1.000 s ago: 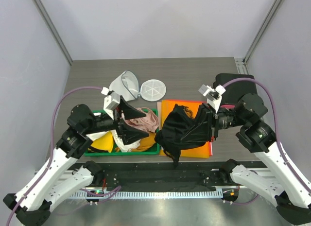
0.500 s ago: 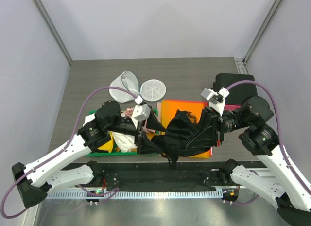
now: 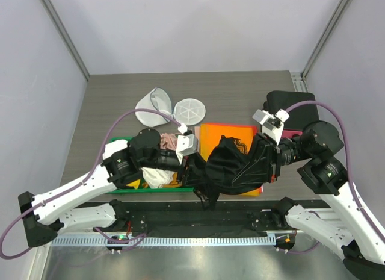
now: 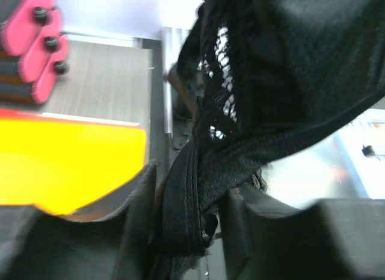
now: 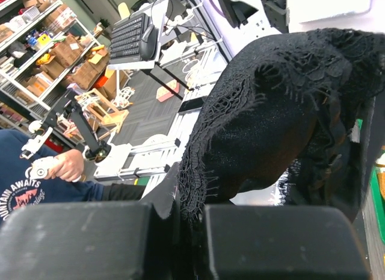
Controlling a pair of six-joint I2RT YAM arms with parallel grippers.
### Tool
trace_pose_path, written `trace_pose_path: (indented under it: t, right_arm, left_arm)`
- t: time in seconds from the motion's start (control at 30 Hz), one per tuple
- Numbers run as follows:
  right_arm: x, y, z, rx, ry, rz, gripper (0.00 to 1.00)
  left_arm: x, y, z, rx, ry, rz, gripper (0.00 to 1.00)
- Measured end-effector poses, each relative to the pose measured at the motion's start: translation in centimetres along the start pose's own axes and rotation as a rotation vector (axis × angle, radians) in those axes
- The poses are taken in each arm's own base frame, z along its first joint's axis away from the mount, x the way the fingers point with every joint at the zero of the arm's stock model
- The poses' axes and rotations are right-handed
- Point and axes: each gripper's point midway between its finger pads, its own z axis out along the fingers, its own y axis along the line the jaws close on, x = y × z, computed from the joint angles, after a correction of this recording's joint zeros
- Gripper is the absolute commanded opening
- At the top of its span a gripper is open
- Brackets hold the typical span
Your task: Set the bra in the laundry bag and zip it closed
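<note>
The black lacy bra (image 3: 231, 165) hangs in the air over the table's near edge. My right gripper (image 3: 263, 161) is shut on its lace edge (image 5: 198, 171), and the cup (image 5: 271, 111) fills the right wrist view. My left gripper (image 3: 197, 171) has reached the bra's lower left side. In the left wrist view its jaws (image 4: 191, 182) stand half closed round the bunched band (image 4: 180, 202). The band lies against the left finger, with a sliver of gap at the right one. The white mesh laundry bag (image 3: 151, 105) lies open at the back, its round flap (image 3: 189, 110) beside it.
A green tray (image 3: 180, 188) under my left arm holds a pink garment (image 3: 171, 141) and white and yellow ones (image 3: 153, 174). An orange sheet (image 3: 222, 135) lies below the bra. A black object (image 3: 289, 102) sits at the back right.
My left arm swung right from the tray to the bra's lower edge, and its jaws narrowed round the band. The right arm drifted slightly right with the bra.
</note>
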Motion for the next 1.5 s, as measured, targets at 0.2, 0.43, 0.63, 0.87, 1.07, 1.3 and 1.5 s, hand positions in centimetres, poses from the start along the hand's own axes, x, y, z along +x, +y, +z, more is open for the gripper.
trace_pose_path:
  t: [0.2, 0.43, 0.63, 0.87, 1.07, 1.3, 1.5]
  right_arm:
    - [-0.5, -0.7, 0.1, 0.038, -0.034, -0.002, 0.02]
    - [-1.7, -6.0, 0.4, 0.233, -0.115, 0.049, 0.07]
    - [-2.1, -13.4, 0.5, 0.423, -0.222, 0.182, 0.08]
    - [-0.1, -20.6, 0.7, 0.548, -0.371, 0.412, 0.1]
    - [-1.4, -20.1, 3.1, 0.498, -0.435, 0.421, 0.19]
    - [-1.0, -19.9, 5.0, 0.493, -0.447, 0.428, 0.39]
    - [0.1, -21.2, 4.4, 0.577, -0.423, 0.405, 0.71]
  left_arm:
    - [-1.2, 2.0, -1.7, -0.191, -0.052, -0.004, 0.0]
    - [-2.0, 6.9, -4.5, -0.544, -0.134, -0.096, 0.0]
    - [-2.8, 10.7, -7.5, -0.82, -0.272, -0.187, 0.0]
    - [-2.6, 12.8, -9.1, -0.941, -0.477, -0.268, 0.01]
    - [-3.5, 13.7, -9.8, -0.981, -0.593, -0.286, 0.0]
    - [-5.2, 13.9, -11.0, -0.998, -0.729, -0.309, 0.0]
    - [-5.4, 13.9, -12.0, -1.01, -0.815, -0.349, 0.0]
